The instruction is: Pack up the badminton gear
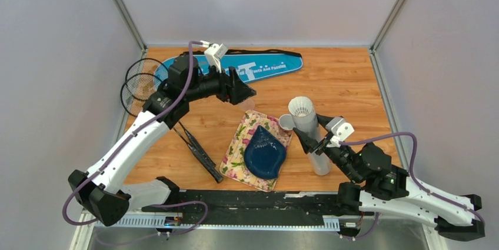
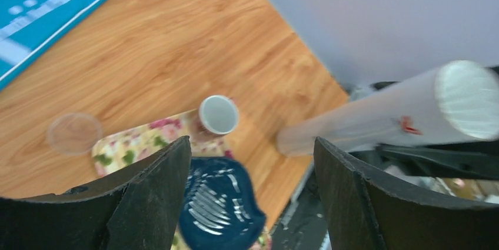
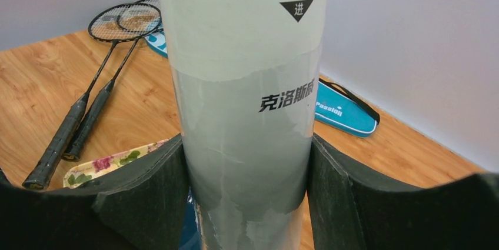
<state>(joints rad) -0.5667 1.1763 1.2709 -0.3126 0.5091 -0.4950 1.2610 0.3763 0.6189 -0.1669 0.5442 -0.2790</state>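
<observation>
- The right gripper (image 3: 246,150) is clamped on the white shuttlecock tube (image 3: 244,73), which is tilted, with a shuttlecock (image 1: 301,109) at its mouth.
- The left gripper (image 2: 252,150) has its jaws apart and empty; the tube lies ahead to its right.
- Likely step: closing the tube. Next, the left gripper needs to pinch the clear lid (image 2: 73,133), ahead to its left.

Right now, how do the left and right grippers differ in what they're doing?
The left gripper is open with nothing between its jaws; the right gripper is shut on the white tube. The left gripper hangs near the blue racket bag at the far side; the right gripper sits closer in, right of the plate. Both are black two-finger grippers.
</observation>
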